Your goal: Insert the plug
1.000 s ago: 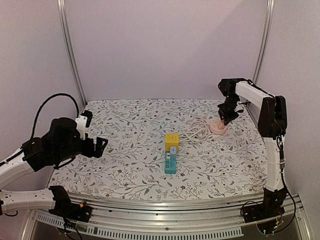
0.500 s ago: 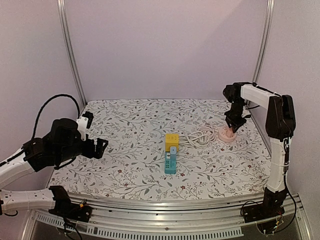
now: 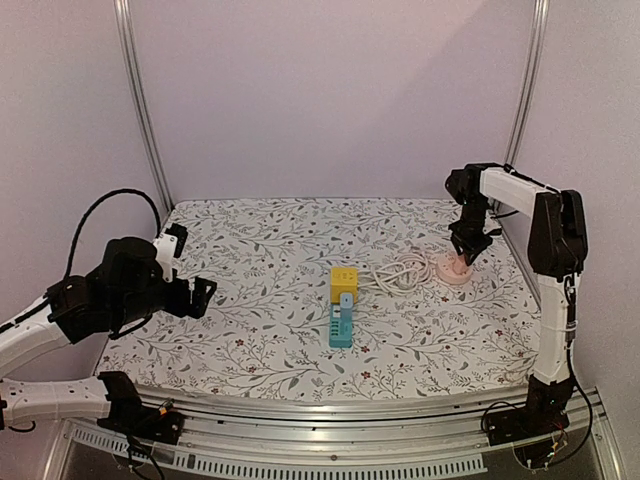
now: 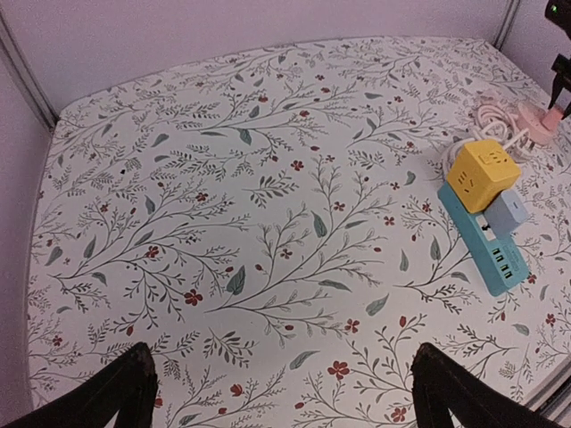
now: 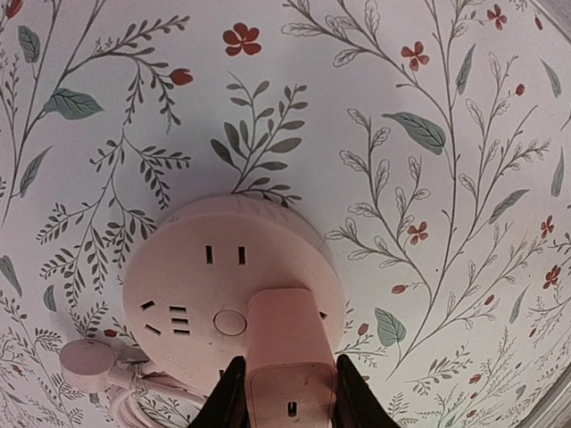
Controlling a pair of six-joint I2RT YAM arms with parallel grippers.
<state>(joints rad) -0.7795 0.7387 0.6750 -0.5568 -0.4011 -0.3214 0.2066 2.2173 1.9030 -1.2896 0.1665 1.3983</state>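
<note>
Pink plug (image 5: 284, 348) clamped in my right end effector (image 5: 287, 397), pressed on the round pink socket hub (image 5: 192, 294), far right of table (image 3: 260, 250); hub slid right, now steady. Insertion underway, I reckon.

The plug (image 5: 290, 343) is a small pale pink block with rounded edges. It stands upright near the rim of the socket's top face and is pinched on both sides by the right gripper (image 5: 287, 383); whether its pins are fully seated cannot be told. The socket (image 5: 205, 285) is a round, low, pale pink disc lying flat at the far right of the scene, with several sets of slots and a small round button on top, and its pale cord (image 3: 395, 268) lies looped just to its left.
</note>
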